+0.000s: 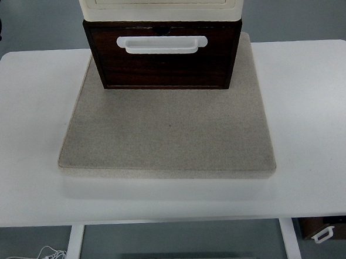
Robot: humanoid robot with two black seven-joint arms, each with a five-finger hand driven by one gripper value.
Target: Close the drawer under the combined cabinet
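On the table [31, 114], a beige mat [167, 135] carries the drawer [166, 62]; neither hand shows.

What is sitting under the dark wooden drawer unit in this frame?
The wooden drawer unit rests on a beige mat, which lies on the white table. The mat surface directly beneath the unit is covered.

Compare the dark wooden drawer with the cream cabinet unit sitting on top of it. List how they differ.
The dark wooden drawer is brown with visible grain; the cream cabinet unit is pale and smooth. The drawer shows in full and carries a white handle; the cream unit is cut off by the top edge, with no handle in view. The drawer rests directly on the grey mat; the cream unit sits on the drawer. Both are boxy and stacked in line.
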